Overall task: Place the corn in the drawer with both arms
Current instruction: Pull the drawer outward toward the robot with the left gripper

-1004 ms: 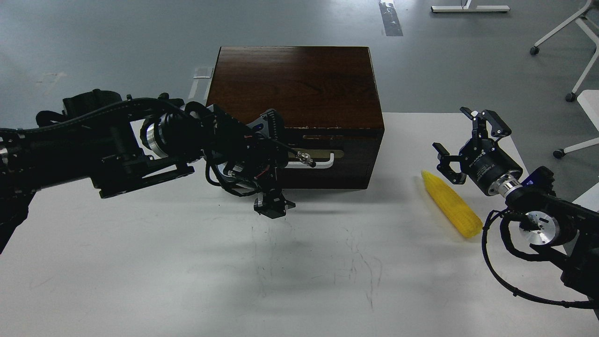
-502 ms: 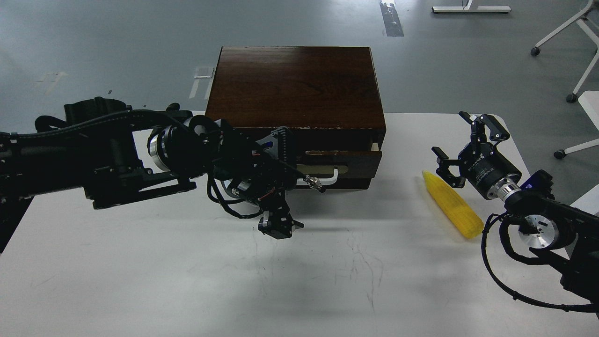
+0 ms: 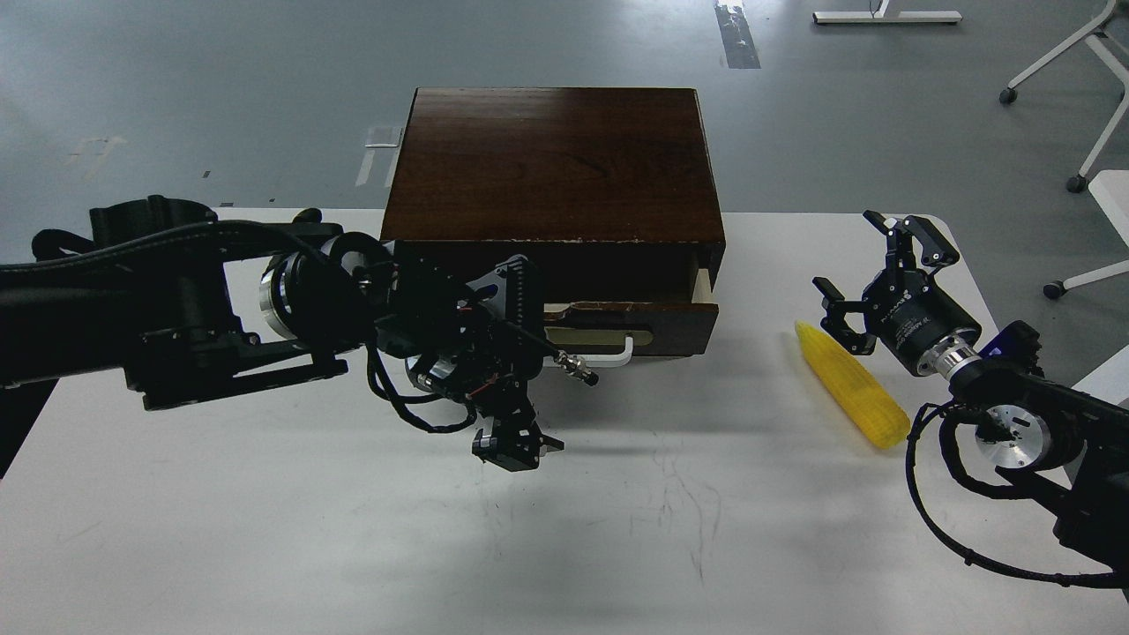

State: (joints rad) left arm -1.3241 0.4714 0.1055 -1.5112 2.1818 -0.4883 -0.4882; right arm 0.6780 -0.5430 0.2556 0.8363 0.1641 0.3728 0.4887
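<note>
The dark brown drawer [image 3: 657, 324] stands partly pulled out of the wooden cabinet [image 3: 556, 159], with a pale inner side showing at its right end. My left gripper [image 3: 526, 346] is at the left part of the white bar handle [image 3: 610, 358] and hides it; it is wide open. The yellow corn [image 3: 851, 384] lies on the white table [image 3: 265, 529] to the right of the cabinet, its tapered tip pointing away. My right gripper [image 3: 871, 272] is open and empty, just above and behind the corn's tip.
Office chair legs [image 3: 1072, 88] stand on the grey floor at the back right. The table's right edge runs close to my right arm [image 3: 1014, 423]. Bare table top lies in front of the cabinet and between the cabinet and the corn.
The drawer has slid out towards me together with my left gripper, which has drawn back and left. My right gripper and the corn have hardly moved.
</note>
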